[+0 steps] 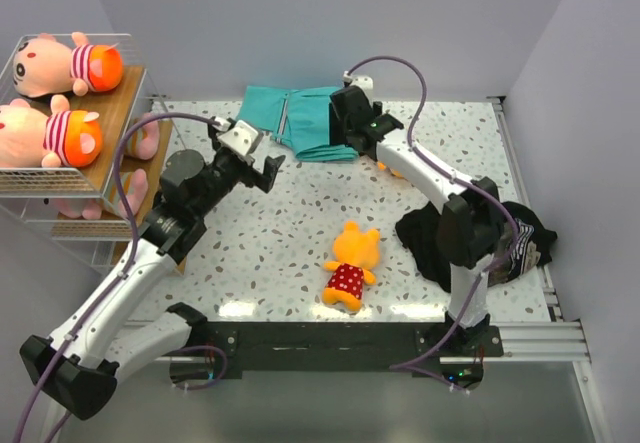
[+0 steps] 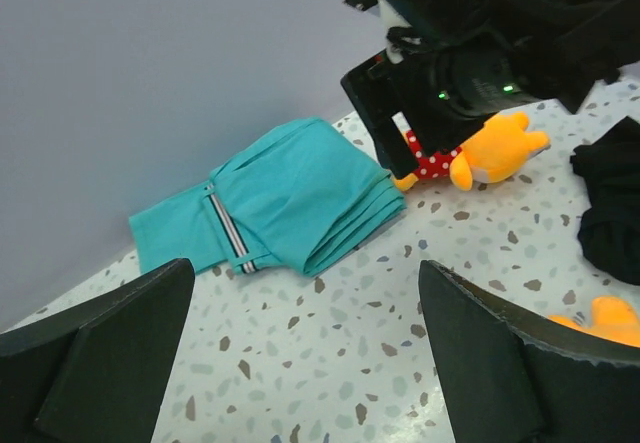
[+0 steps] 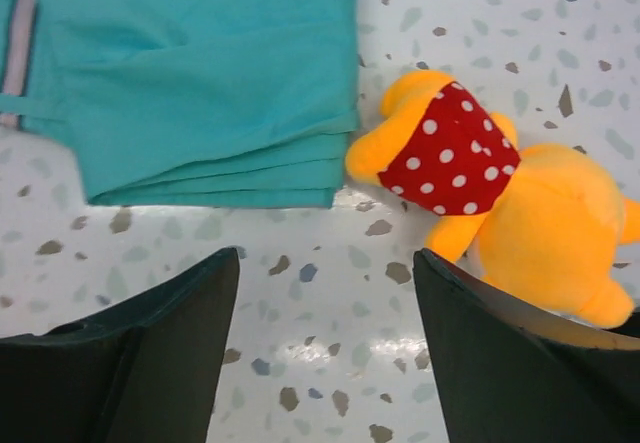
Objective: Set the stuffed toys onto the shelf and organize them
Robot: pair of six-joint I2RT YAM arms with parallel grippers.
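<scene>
Speckled white counter [image 1: 290, 233] fills the middle of the top view, with plain grey walls behind it. Your left jaws stand wide apart and hold nothing. In the left wrist view their two dark fingers [image 2: 100, 363] sit in the lower corners with only bare counter between them. Your right jaws are apart and empty too, their fingers [image 3: 130, 363] framing bare counter along the bottom of the right wrist view.

Just past the right-hand finger, in the right half of that frame, an orange stuffed toy [image 3: 520, 213] in a red dotted dress lies on the counter. Its dress end is just beside the edge of a folded teal cloth [image 3: 190, 73], which fills the upper left.

In the top view a second orange toy [image 1: 350, 263] lies alone at the centre of the counter, well apart from both jaws. To its right, a black garment [image 1: 430, 233] sits under your right arm.

At the left edge of the frame stands the shelf [image 1: 118, 138]. One pink toy [image 1: 60, 63] in a striped shirt lies on its top tier. Another pink toy [image 1: 50, 135] lies beside it. More pink shows through the mesh lower down, too hidden to make out.
</scene>
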